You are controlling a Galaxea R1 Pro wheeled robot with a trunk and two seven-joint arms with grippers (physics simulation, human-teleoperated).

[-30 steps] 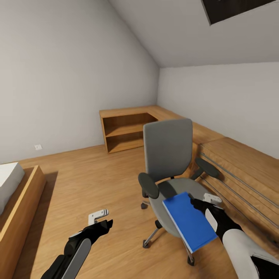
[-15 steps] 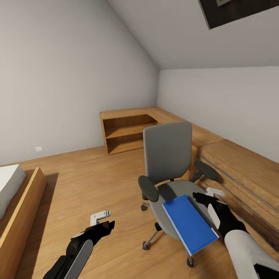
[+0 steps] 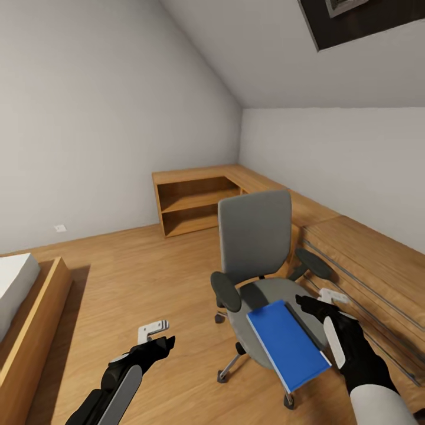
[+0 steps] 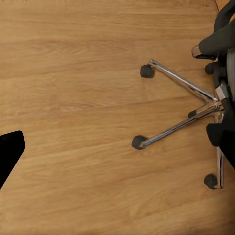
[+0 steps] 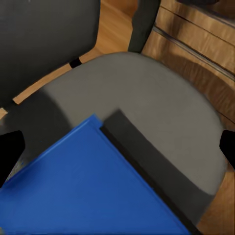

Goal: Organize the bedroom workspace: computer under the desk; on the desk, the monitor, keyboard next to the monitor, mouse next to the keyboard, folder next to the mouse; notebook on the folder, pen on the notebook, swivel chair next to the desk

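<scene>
- Blue folder point(image 3: 287, 344) lies flat on the grey seat of the swivel chair point(image 3: 255, 236), front corner hanging past the seat's front edge.
- Right wrist view: folder point(image 5: 93, 188) covers the near part of the seat point(image 5: 161, 112), a dark strip runs along its edge; looks like shadow or a second thin thing under it, cannot tell.
- Right gripper point(image 3: 321, 301) hovers just beside the folder's far right edge, above the seat; fingers apart, nothing between them, not touching the folder as far as I can see.
- Left gripper point(image 3: 158, 334) hangs low over the wood floor point(image 3: 130, 271), well apart from the chair; fingers apart, holding nothing.
- Left wrist view: chrome star base point(image 4: 196, 110) with black castors on honey wood floor point(image 4: 73, 98); a dark fingertip point(image 4: 10, 152) at each side edge of the frame.
- Chair faces the robot, back upright, black armrests either side, standing near the low wooden dresser point(image 3: 378, 265) with bar handles along the right wall.
- Open wooden shelf unit point(image 3: 192, 203) in the far corner under the sloped ceiling.
- Bed frame point(image 3: 32, 330) with white mattress at the left edge.
- Dark skylight point(image 3: 360, 18) at upper right.
- White wall socket point(image 3: 59, 228) low on the left wall.
</scene>
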